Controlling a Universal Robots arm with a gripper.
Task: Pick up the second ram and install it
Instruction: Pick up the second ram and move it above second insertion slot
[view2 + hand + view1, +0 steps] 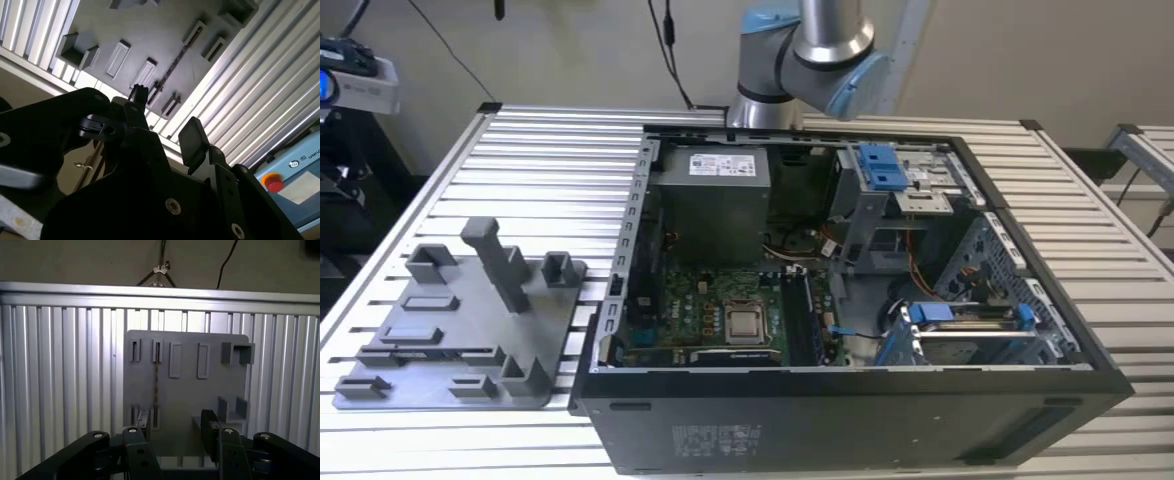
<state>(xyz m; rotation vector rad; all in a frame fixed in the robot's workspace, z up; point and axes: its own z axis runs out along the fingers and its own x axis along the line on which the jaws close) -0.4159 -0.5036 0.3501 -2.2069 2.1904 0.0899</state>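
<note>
Two dark fingers [209,430] of the tool [176,421] stand well apart in the first wrist view with nothing between them, so the tool is part open and holds nothing. Beyond the fingertips lies a grey tray [185,395] on the ribbed metal desk [60,380]. The ram [156,385] is on this tray. It shows as a thin dark strip that runs straight away from the tool, and its far end meets a small slotted holder [160,345]. It is apart from the tool and does not touch it, and it lines up closer to one finger than to the other. The second wrist view shows the ram [172,67] past the open fingers, also free of them. In the exterior view the tray [474,325] sits on the desk just beside an open computer case [854,400], and the arm [817,45] stands at the far side of the case.
</note>
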